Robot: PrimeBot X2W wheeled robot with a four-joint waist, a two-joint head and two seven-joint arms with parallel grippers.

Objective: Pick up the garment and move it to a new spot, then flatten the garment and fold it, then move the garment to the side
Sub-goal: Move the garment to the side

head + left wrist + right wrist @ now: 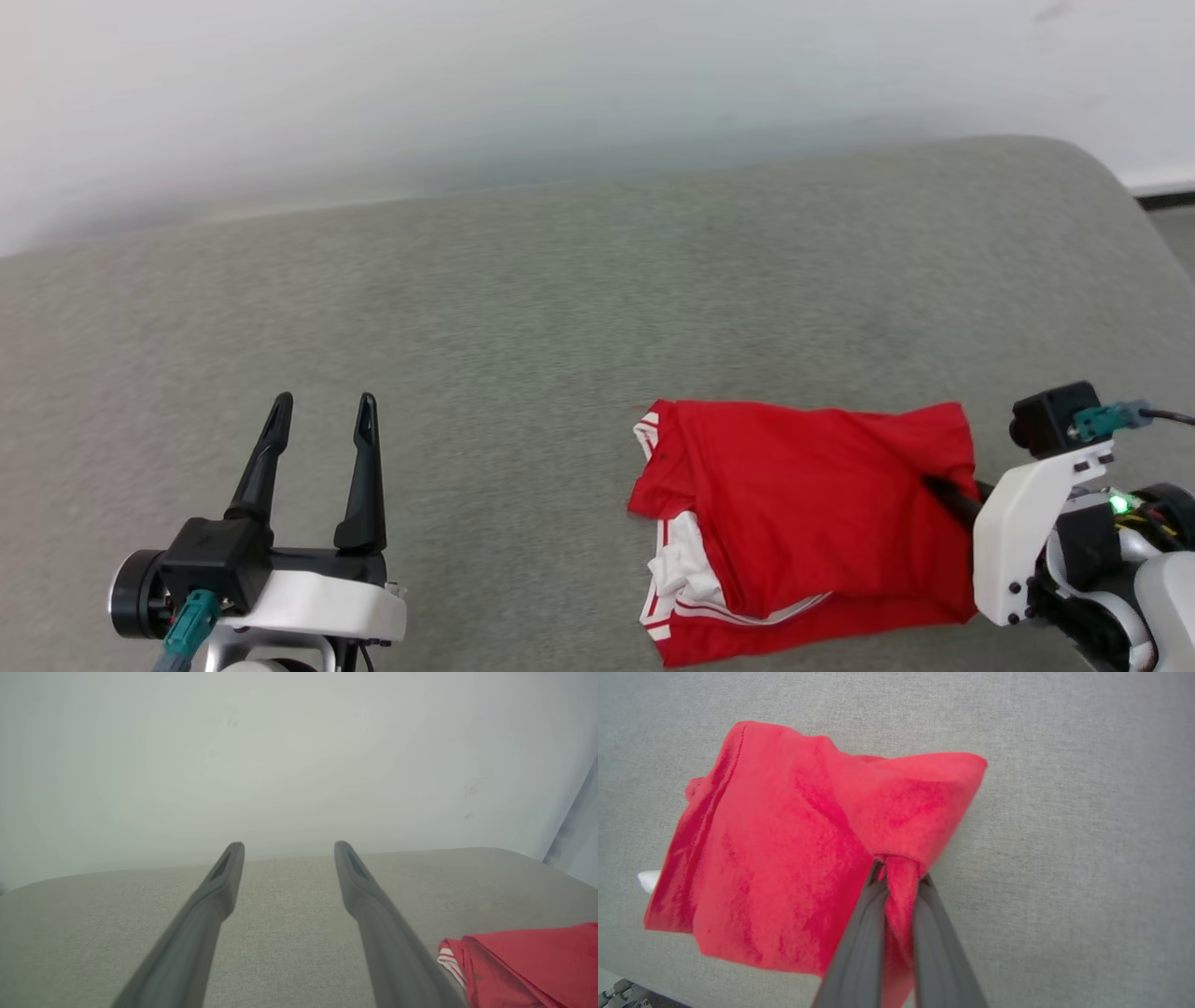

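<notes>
The garment [803, 504] lies folded into a compact red packet on the near right part of the counter [523, 308], with white sleeve cloth and striped trim peeking out at its left and front edges. As the folding looks finished, the step in hand is most likely the last one: carrying the packet off to the side.

To do that well, the pull should be low and slow, sliding the packet along the grey cloth surface, not hoisting it. The grip is on one small bunch of fabric at the right edge, so a high lift would probably let the layers hang open and undo the fold. Drawing it sideways in the direction of the held edge should keep the layers trailing flat behind.

The right pincer [945, 493] is closed tight on that right edge. In the right wrist view its two dark fingers [868, 933] squeeze a ridge of red cloth between them, and the fabric around the grip is puckered up off the surface.

The left pincer [324, 411] is well apart from the garment, over the bare left side of the counter, fingers spread wide with nothing between them
</notes>
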